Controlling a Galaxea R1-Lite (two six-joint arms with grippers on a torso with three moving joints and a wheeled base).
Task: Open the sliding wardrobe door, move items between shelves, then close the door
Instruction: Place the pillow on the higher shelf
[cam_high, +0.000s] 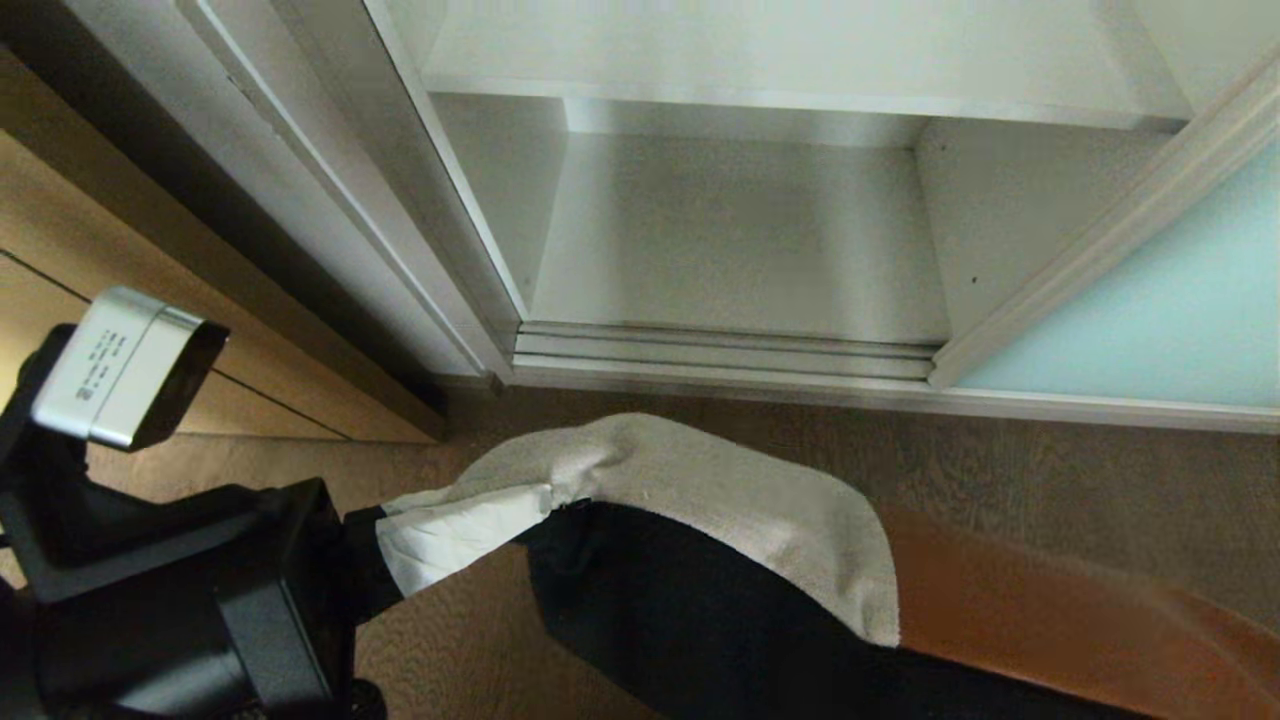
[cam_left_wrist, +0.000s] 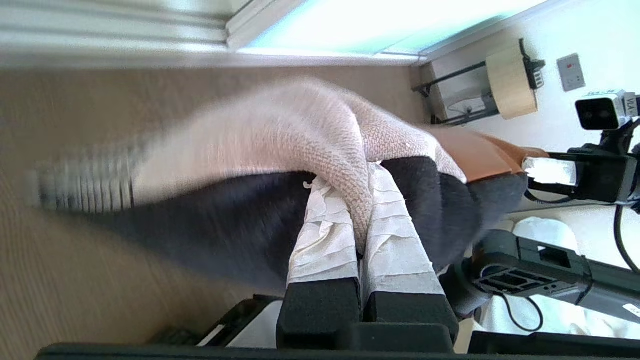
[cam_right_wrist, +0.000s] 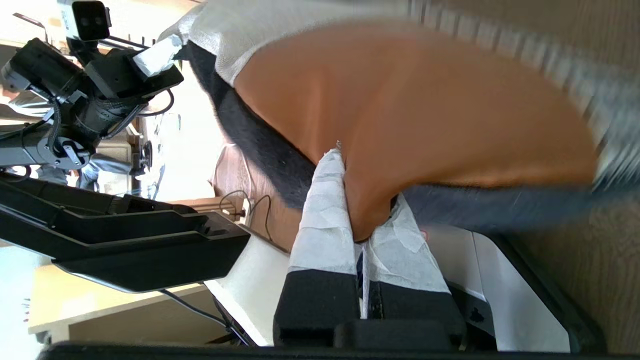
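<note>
With the door open, both grippers, left and right, clamp the cushion above the floor; next comes setting it onto the bottom shelf.

Head view: moderate, even indoor light, sharp throughout; soft shadow lay under the upper of the shelves and along the compartment's side walls, with a dull sheen on the lower board. The sliding wardrobe door read as flat pale aqua, no glare. Left wrist view: strong overexposure at the door glass and the white wall; motion blur smeared the cushion and the floor toward one side. Right wrist view: the room behind was blown out white; the cushion's far edge and the wood floor streaked with blur.
</note>
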